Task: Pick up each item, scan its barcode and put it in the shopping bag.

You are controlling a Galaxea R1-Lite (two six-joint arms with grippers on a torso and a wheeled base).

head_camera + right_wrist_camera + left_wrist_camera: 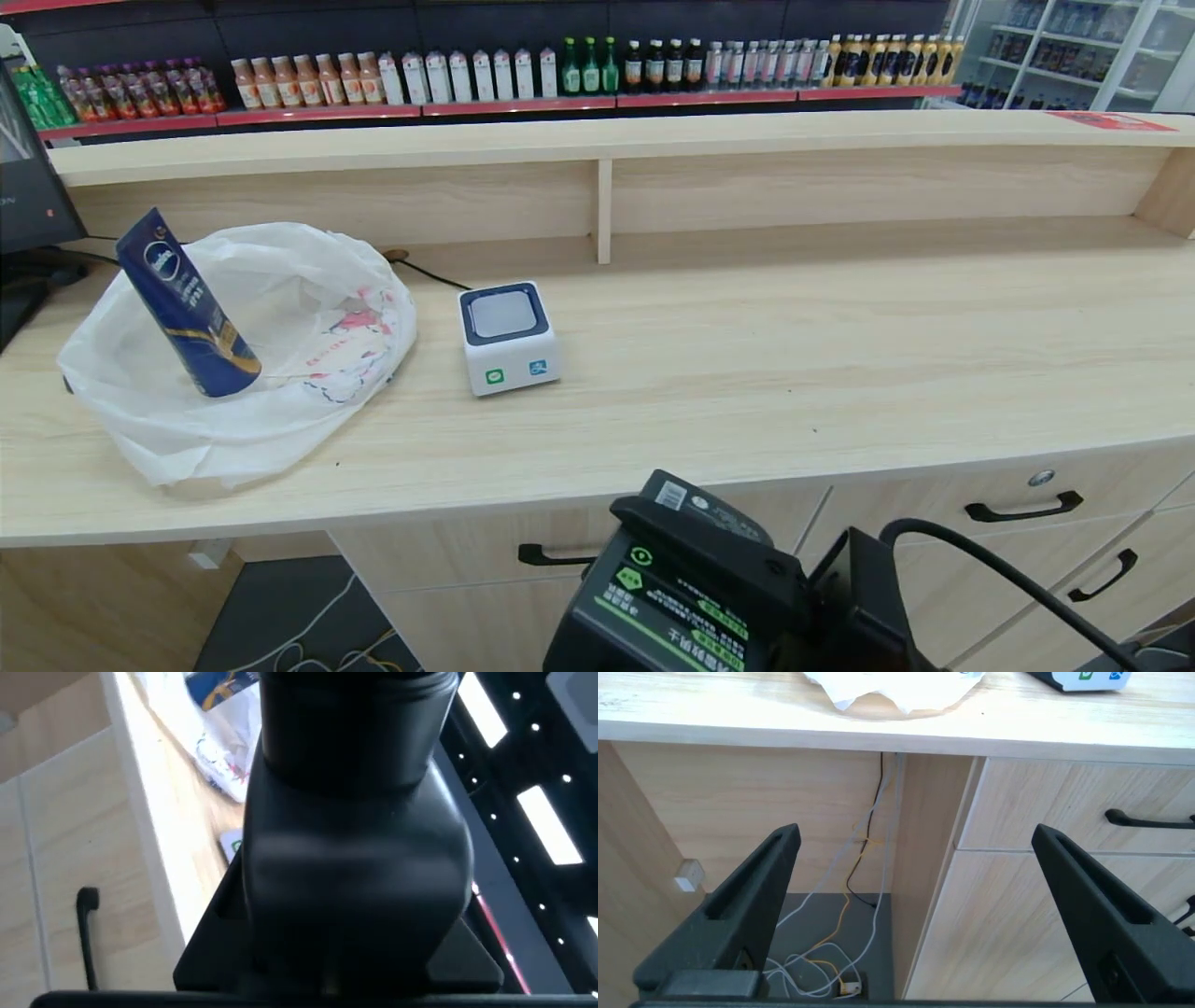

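Black pack (686, 583) clamped in my right gripper (812, 583); left gripper (915, 840) gapes. I'd turn its barcode (669, 496) down over scanner (509, 336), then shopping bag (187, 439), far left.

A: The container (681, 588) runs off the bottom edge of the head view, its label print too small to read.
B: From the right wrist it's a dark blur, hiding most of the desk (187, 821) and bag (224, 761).
A: From the left wrist, the top edge cuts off bag and scanner (1083, 679).
B: And the bottles (597, 65) behind? Too small to tell apart.
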